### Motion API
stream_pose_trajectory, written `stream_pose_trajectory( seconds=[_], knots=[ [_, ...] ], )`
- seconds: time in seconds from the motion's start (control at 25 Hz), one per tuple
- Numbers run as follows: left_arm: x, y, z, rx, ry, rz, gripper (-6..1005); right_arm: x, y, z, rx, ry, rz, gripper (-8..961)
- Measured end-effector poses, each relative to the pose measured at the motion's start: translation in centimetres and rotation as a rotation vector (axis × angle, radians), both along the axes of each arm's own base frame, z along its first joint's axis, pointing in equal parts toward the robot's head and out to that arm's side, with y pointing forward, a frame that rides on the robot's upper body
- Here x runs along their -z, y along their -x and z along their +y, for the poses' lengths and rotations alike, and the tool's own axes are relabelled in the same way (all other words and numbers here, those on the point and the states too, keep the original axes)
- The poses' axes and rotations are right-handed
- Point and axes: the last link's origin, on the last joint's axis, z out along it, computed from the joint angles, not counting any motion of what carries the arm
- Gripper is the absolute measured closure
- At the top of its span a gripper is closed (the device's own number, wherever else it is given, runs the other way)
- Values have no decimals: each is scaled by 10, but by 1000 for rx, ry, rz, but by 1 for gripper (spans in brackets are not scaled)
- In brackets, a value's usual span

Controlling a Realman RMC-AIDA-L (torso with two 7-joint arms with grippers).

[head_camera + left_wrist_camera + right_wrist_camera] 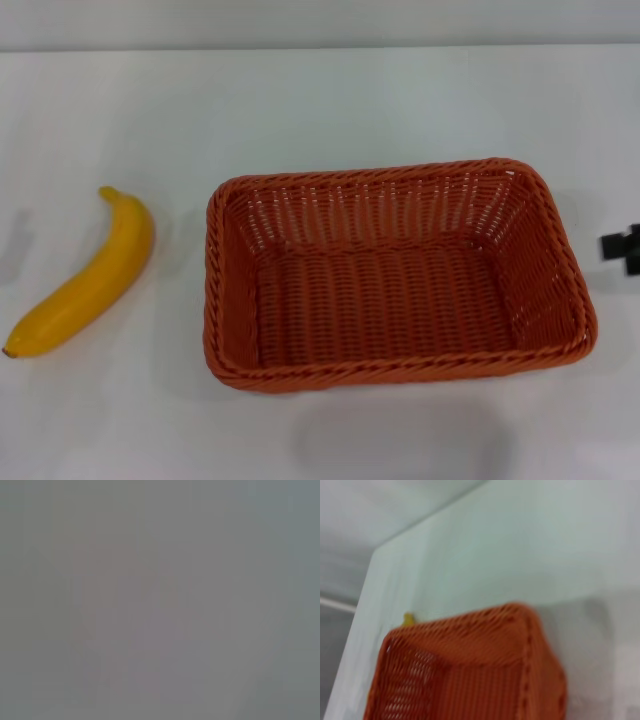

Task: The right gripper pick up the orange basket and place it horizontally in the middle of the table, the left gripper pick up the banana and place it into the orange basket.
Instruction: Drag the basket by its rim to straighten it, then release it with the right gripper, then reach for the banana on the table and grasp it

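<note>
The orange basket (395,275) lies on the white table (320,110) near the middle, long side across the view, and it holds nothing. The banana (88,275) rests on the table to the basket's left, apart from it. A small black part of my right gripper (622,246) shows at the right edge of the head view, just beyond the basket's right rim and not touching it. The right wrist view looks over the basket (470,670) from close by, with the banana's tip (408,618) peeking out behind it. My left gripper is out of view; the left wrist view shows only plain grey.
The table's far edge (320,48) runs along the top of the head view. Bare tabletop surrounds the basket and the banana on all sides.
</note>
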Motion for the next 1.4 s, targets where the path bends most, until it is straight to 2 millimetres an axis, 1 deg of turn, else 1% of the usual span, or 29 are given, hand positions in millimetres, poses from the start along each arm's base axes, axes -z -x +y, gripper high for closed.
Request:
stream_pose_trajectory(
  seconds=[0.08,0.16,0.24,0.36,0.48,0.52,0.56,0.68,0.8,0.88,0.92,0.96,1.12,1.2,1.32,1.4],
  knots=[
    [-6,1,0,31,58,-10,231,-12,-9,3,-14,-54,-9,222],
    [-16,2,4,63,163,-24,231,-23,-17,5,-29,-116,-20,222],
    [-29,2,10,75,276,-28,232,-34,-24,8,-49,-179,-39,223],
    [-55,1,25,52,471,-24,232,-48,-34,12,-74,-274,-85,224],
    [-76,-5,42,10,649,-20,233,-55,-40,17,-93,-333,-132,225],
    [-80,-7,46,-2,682,-18,233,-56,-42,19,-102,-353,-150,225],
    [-86,-9,54,-37,752,-8,233,-57,-44,21,-116,-377,-170,225],
    [-94,-12,70,-137,922,36,233,-58,-47,28,-141,-445,-202,226],
    [-96,-18,85,-237,1093,98,234,-62,-50,29,-149,-525,-198,227],
    [-96,-26,95,-292,1190,144,240,-64,-51,28,-152,-548,-191,228],
    [-97,-31,101,-314,1233,172,245,-68,-55,24,-155,-589,-181,228],
    [-97,-35,104,-332,1263,190,251,-73,-58,21,-156,-629,-174,228],
    [-100,-50,117,-409,1369,274,274,-79,-62,17,-155,-668,-174,229],
    [-96,-57,123,-453,1428,326,285,-80,-62,17,-157,-674,-172,229],
    [-82,-68,132,-501,1497,407,302,-79,-63,16,-159,-680,-169,229],
    [-66,-75,139,-541,1540,475,314,-77,-62,16,-162,-679,-167,229]
  ],
)
